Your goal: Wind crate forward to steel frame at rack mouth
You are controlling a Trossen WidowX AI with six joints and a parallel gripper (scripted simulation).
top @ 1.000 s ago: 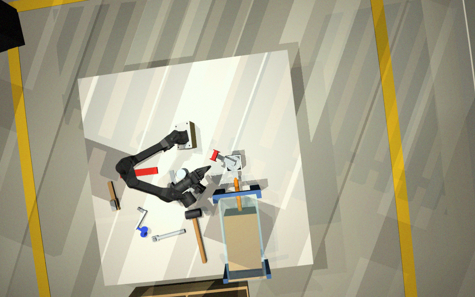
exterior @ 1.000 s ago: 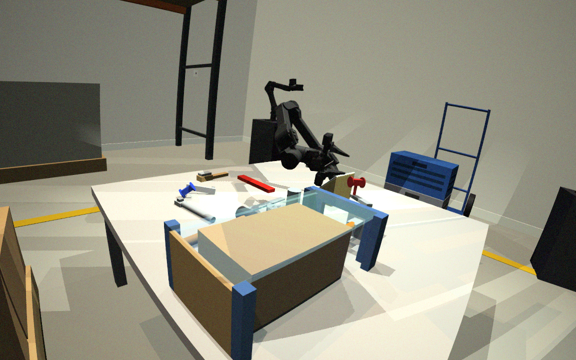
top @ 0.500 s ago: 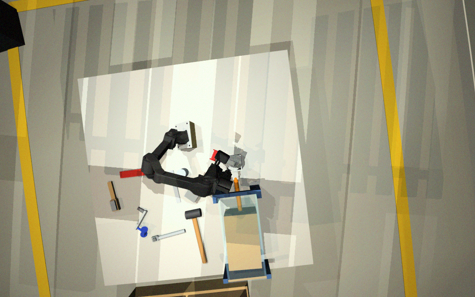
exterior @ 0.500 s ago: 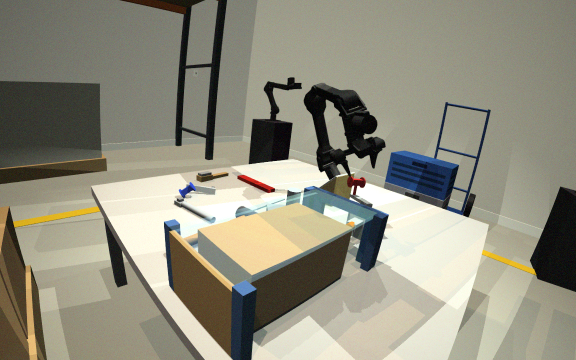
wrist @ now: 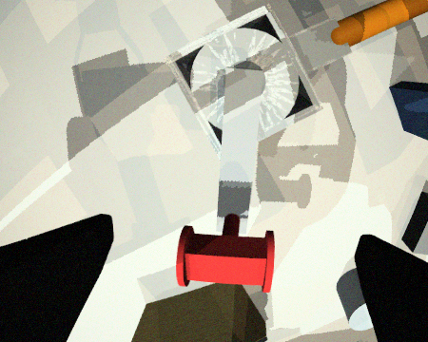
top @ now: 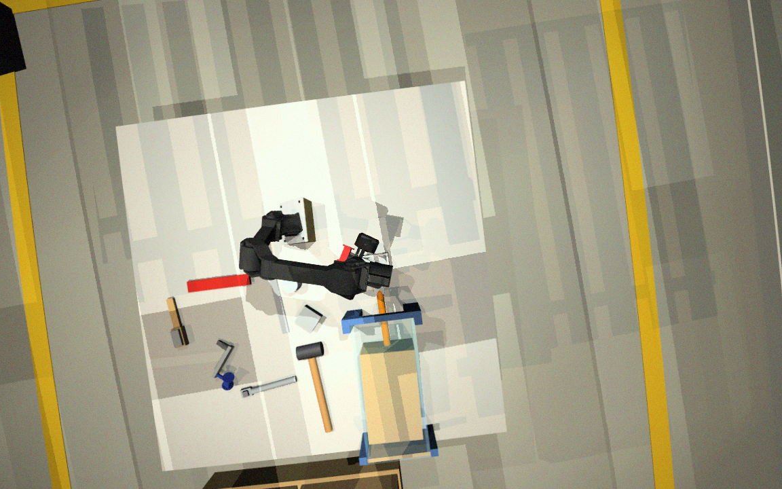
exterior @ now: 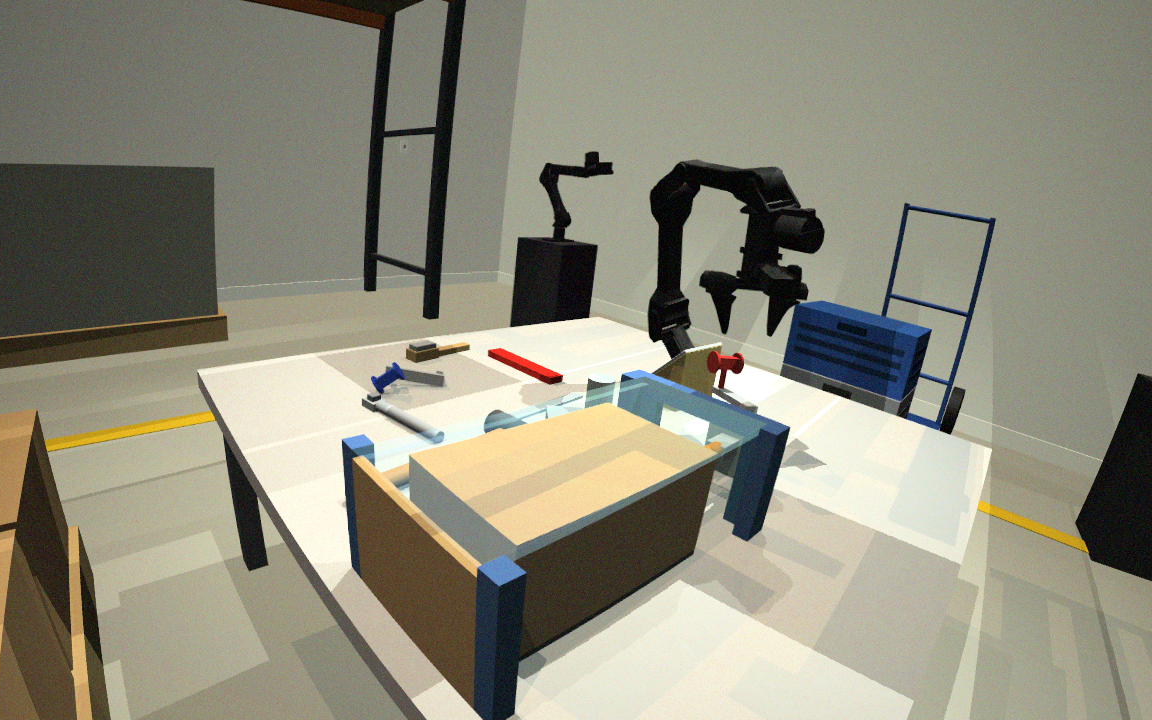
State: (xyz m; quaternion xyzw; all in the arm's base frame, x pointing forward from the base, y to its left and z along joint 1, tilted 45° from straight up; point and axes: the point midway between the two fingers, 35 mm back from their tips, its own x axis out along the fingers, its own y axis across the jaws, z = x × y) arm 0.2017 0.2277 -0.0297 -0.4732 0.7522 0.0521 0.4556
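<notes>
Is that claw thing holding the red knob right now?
No, the end effector hangs wide open above the red knob, touching nothing.

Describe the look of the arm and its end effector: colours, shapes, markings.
The arm is matte black throughout, built of blocky angular links with rounded joint housings. The end effector has two black fingers tapering to points. No cables, labels or markings are visible. Its base is a pale grey block.
</notes>
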